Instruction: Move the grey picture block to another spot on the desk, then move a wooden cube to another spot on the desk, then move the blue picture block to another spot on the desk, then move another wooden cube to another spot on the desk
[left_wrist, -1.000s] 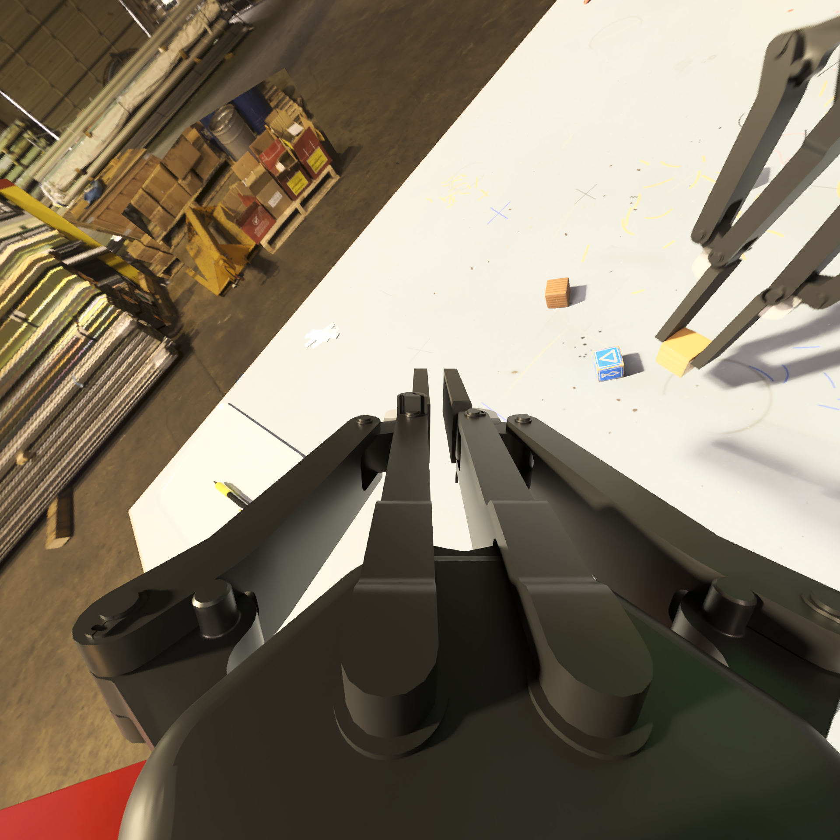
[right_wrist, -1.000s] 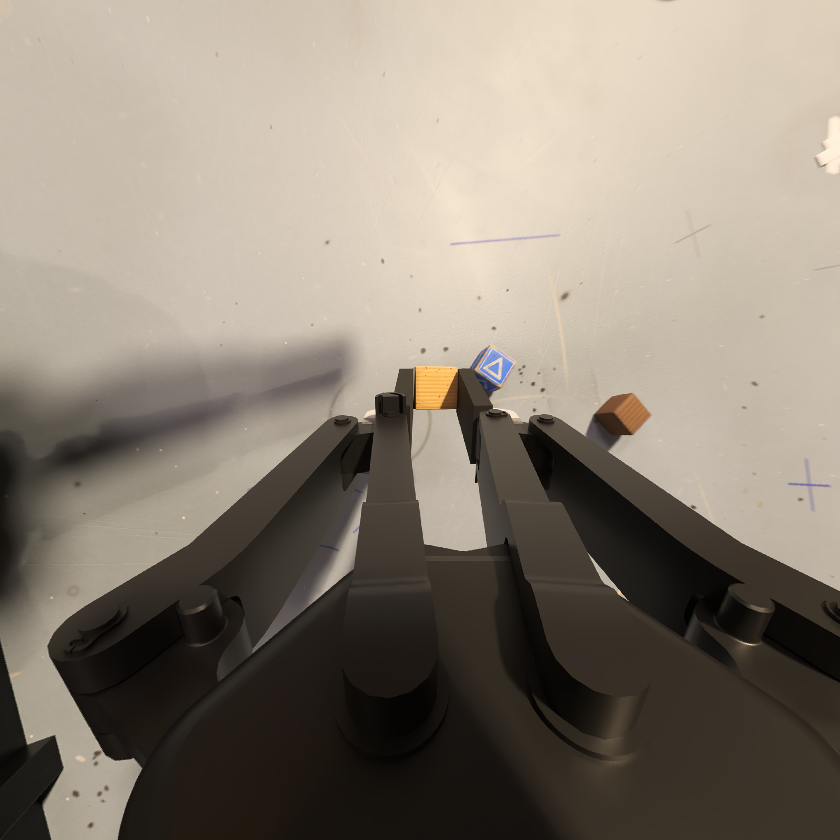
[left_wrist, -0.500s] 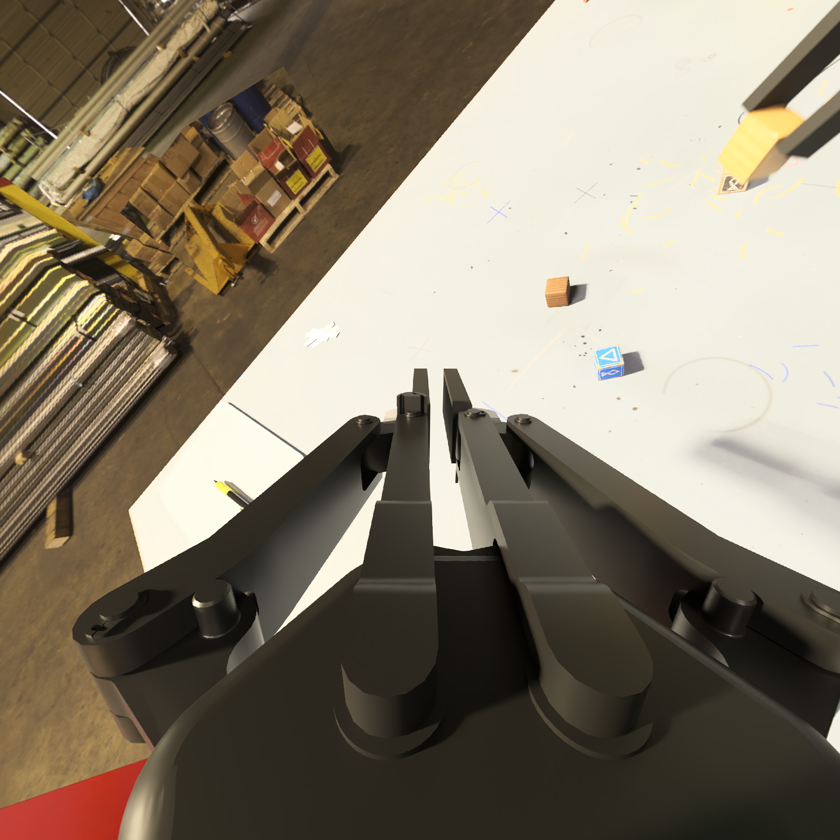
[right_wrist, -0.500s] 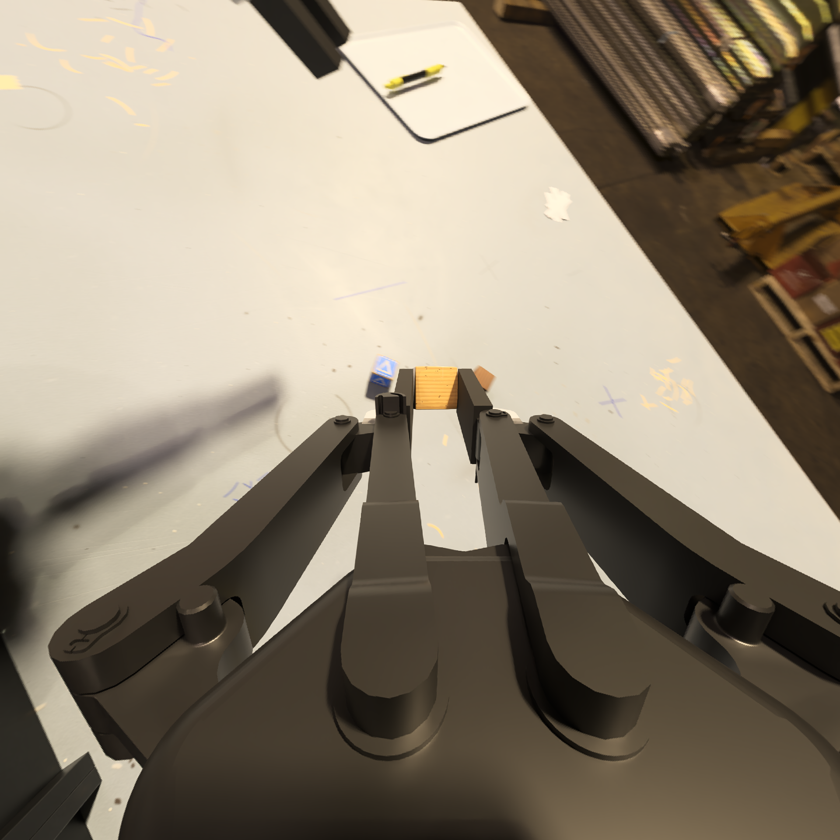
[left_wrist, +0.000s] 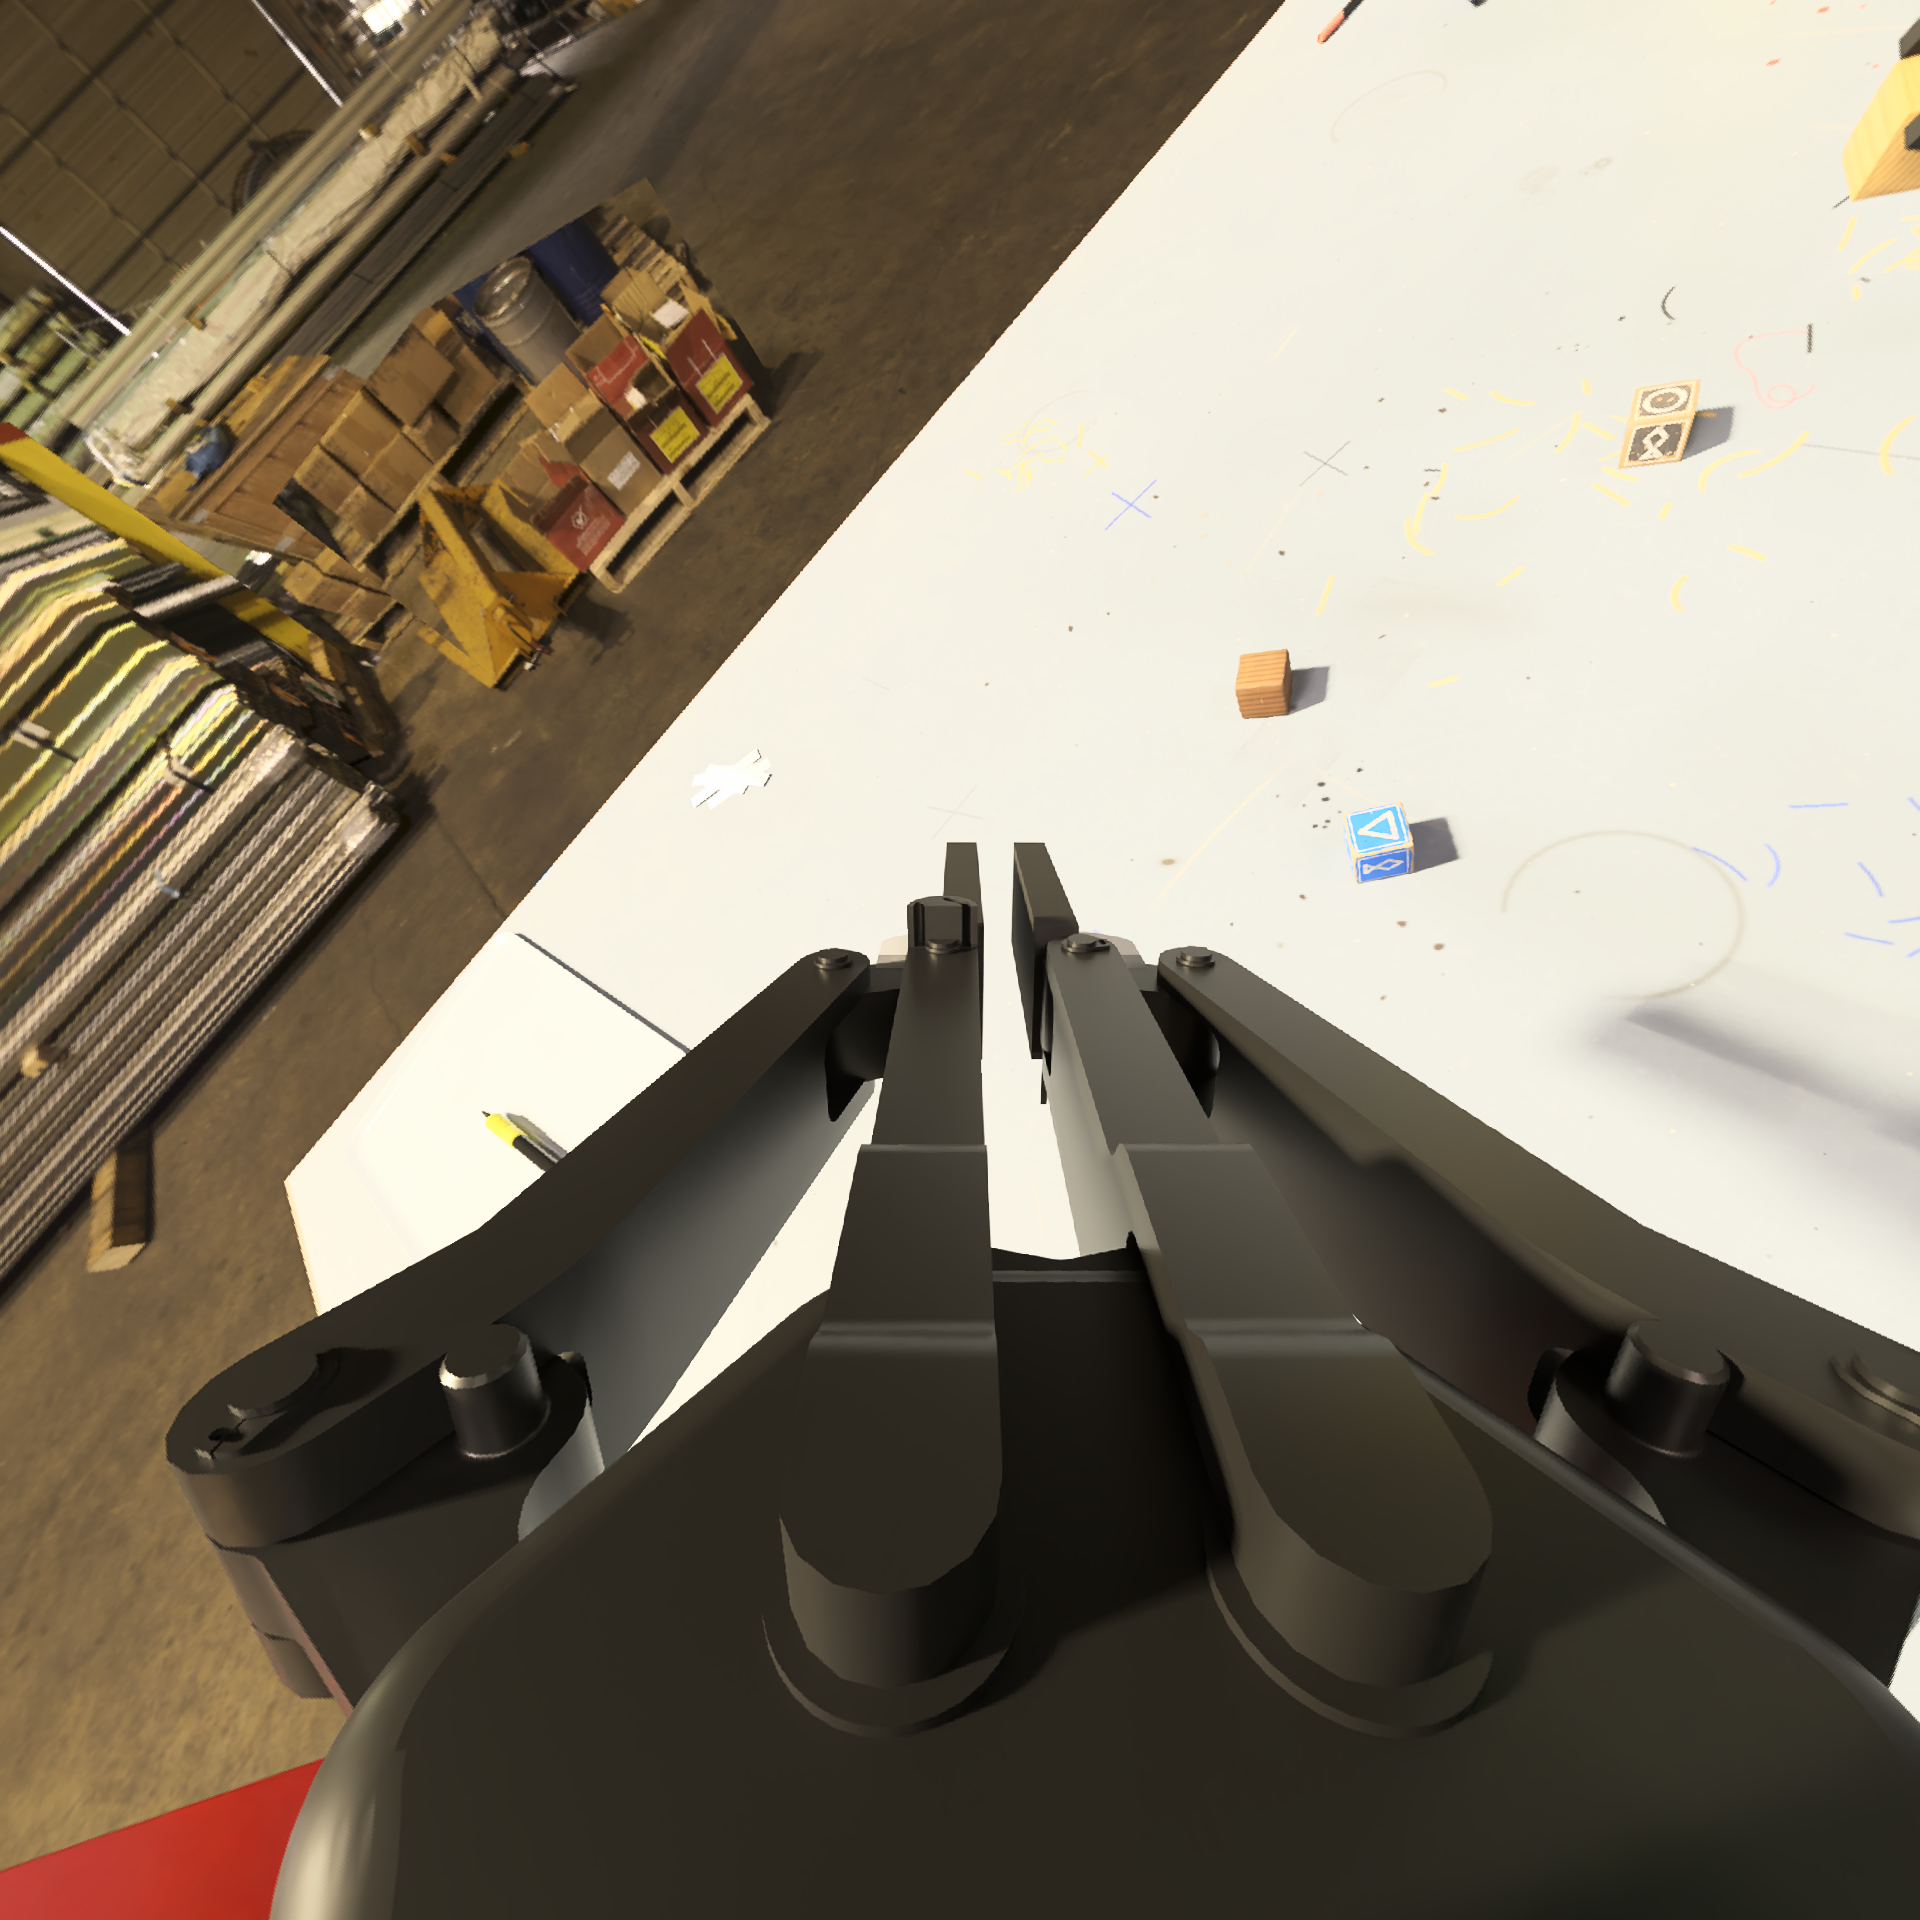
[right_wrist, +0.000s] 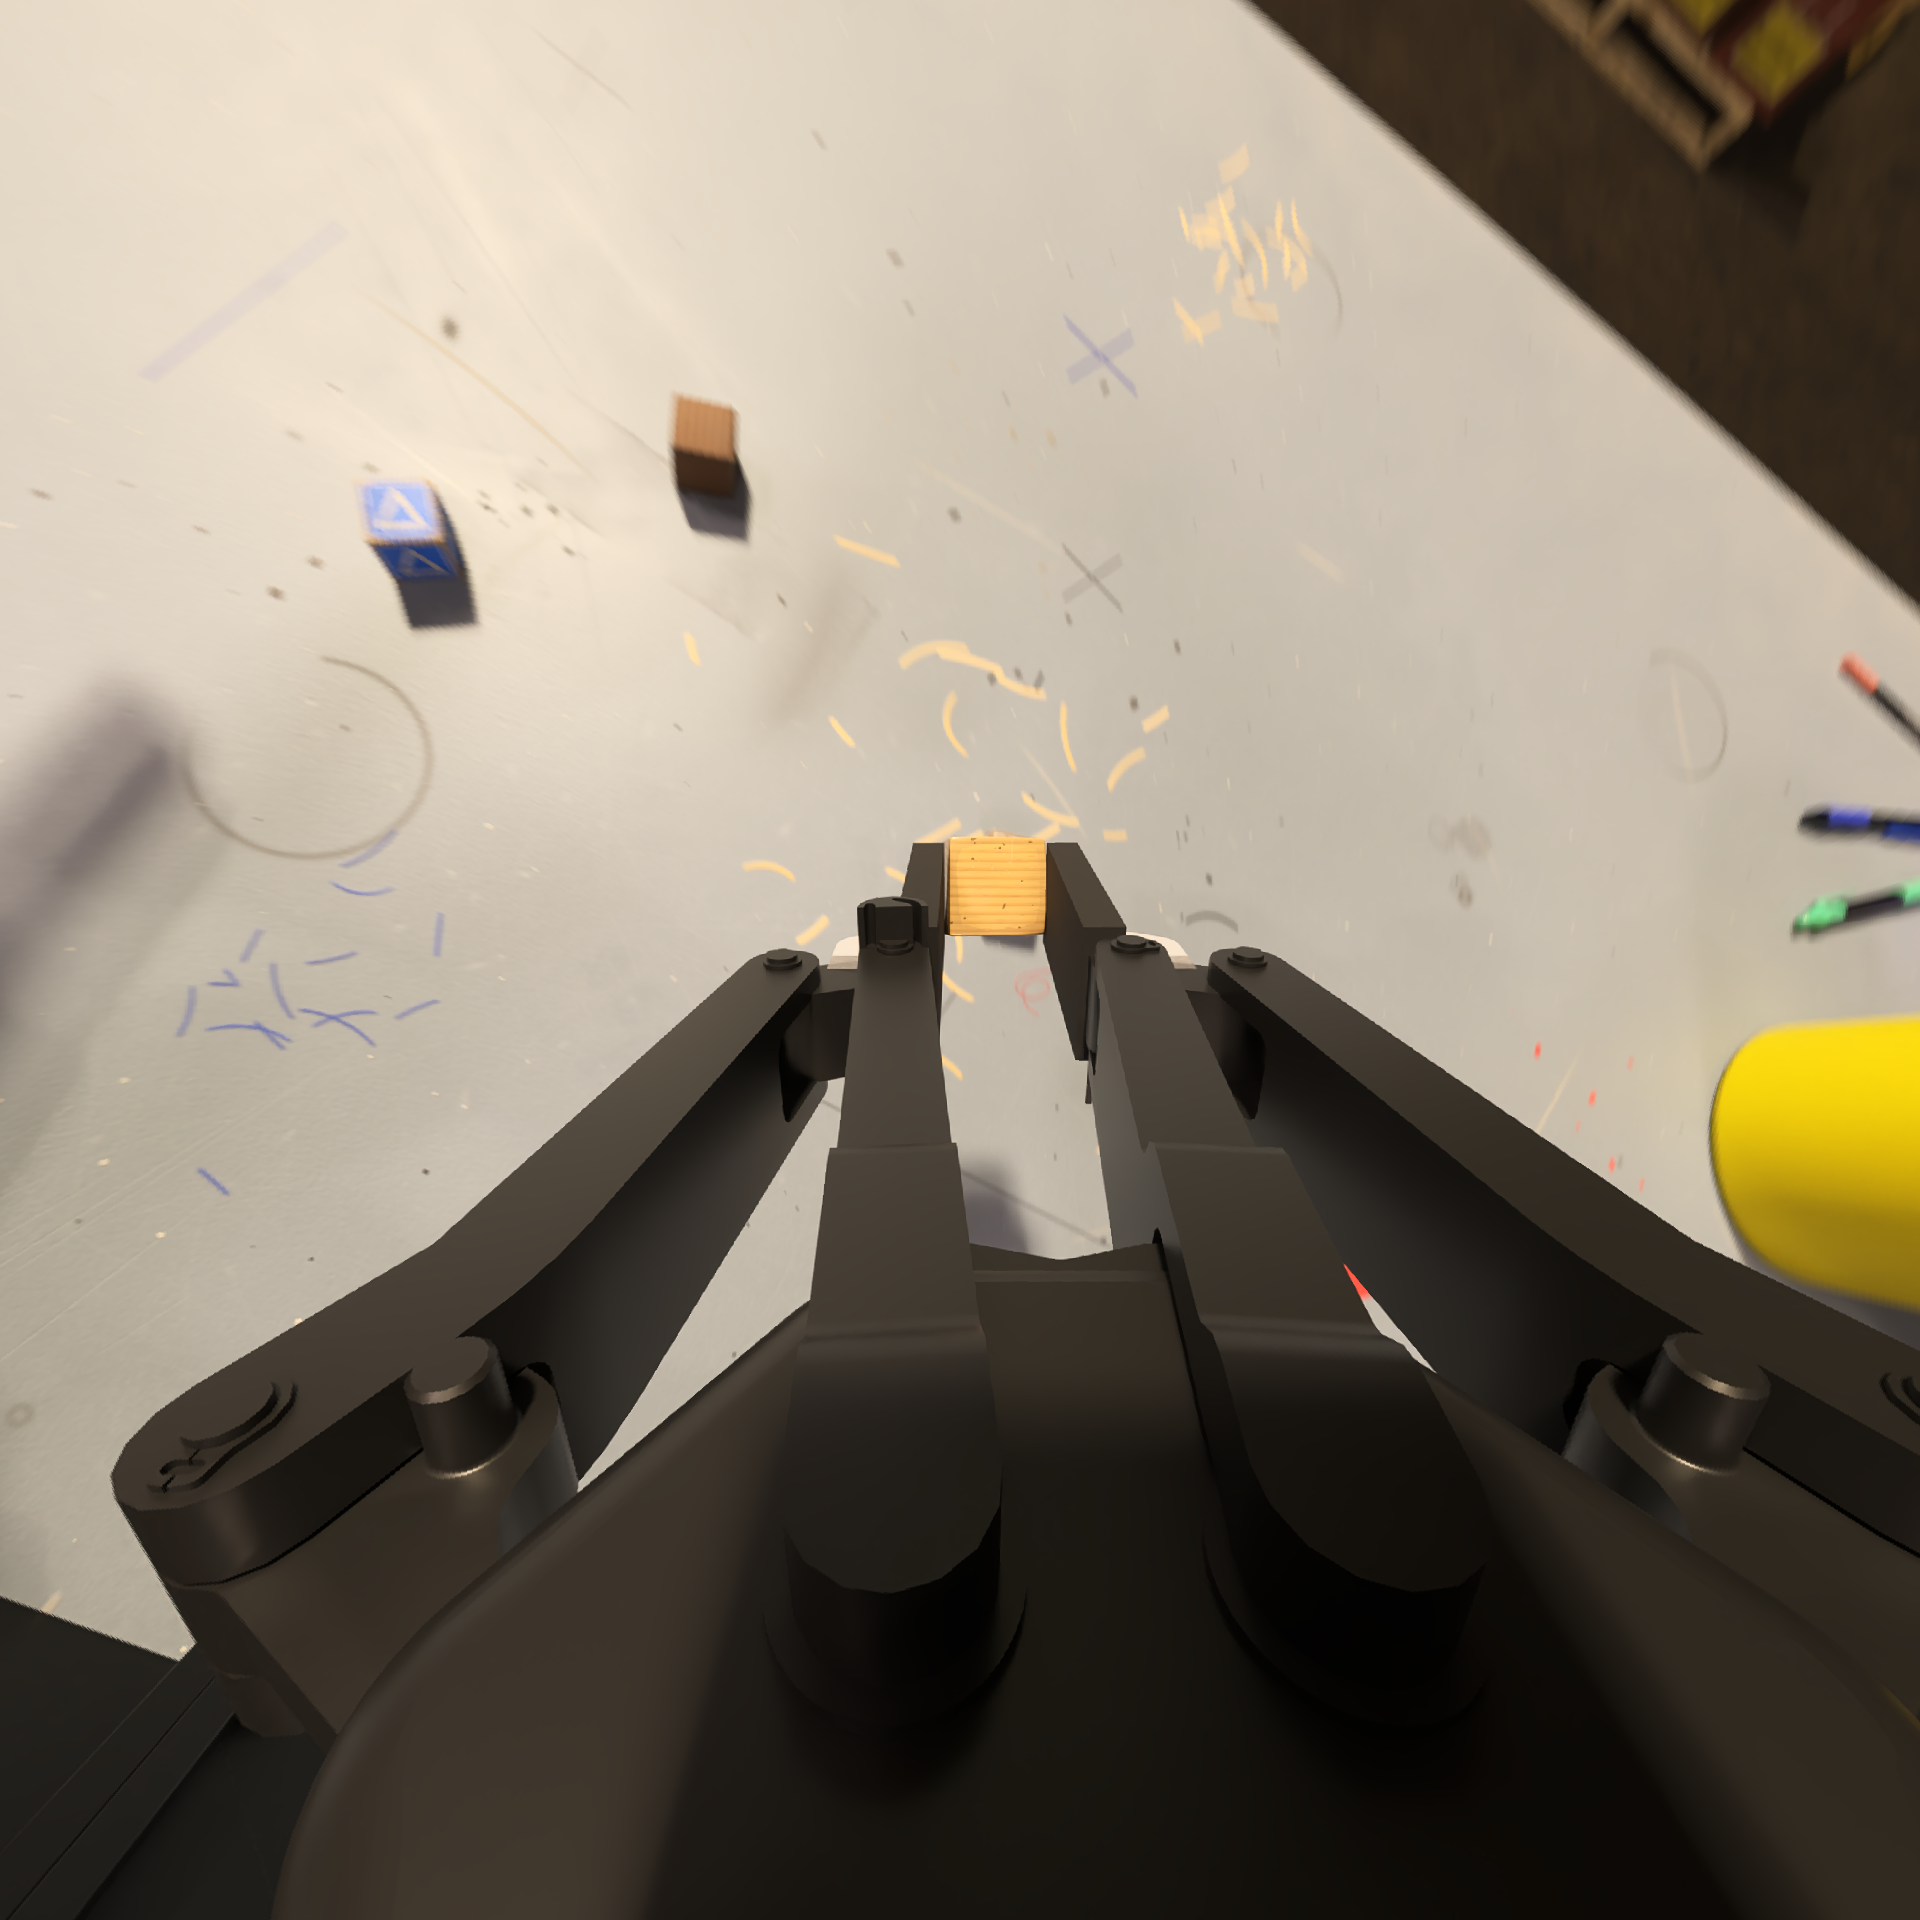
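My right gripper (right_wrist: 995, 883) is shut on a light wooden cube (right_wrist: 995, 885) and holds it above the desk; the cube also shows at the top right edge of the left wrist view (left_wrist: 1886, 151). The blue picture block (left_wrist: 1380, 843) sits on the white desk, also in the right wrist view (right_wrist: 403, 528). A darker wooden cube (left_wrist: 1263, 684) lies beyond it, also in the right wrist view (right_wrist: 705, 445). The grey picture block (left_wrist: 1659, 424) sits farther right. My left gripper (left_wrist: 995, 868) is shut and empty, above the desk's near left part.
A white pad with a yellow pen (left_wrist: 514, 1132) lies at the desk's near corner. Blue (right_wrist: 1860, 823), green (right_wrist: 1860, 906) and red (right_wrist: 1881, 694) pens lie at the right. A yellow cylinder (right_wrist: 1818, 1153) stands close right. The desk edge (left_wrist: 831, 582) drops to a warehouse floor.
My right gripper lifted the light wooden cube off the desk near the blue block and carried it up and far right. The left gripper has not moved.
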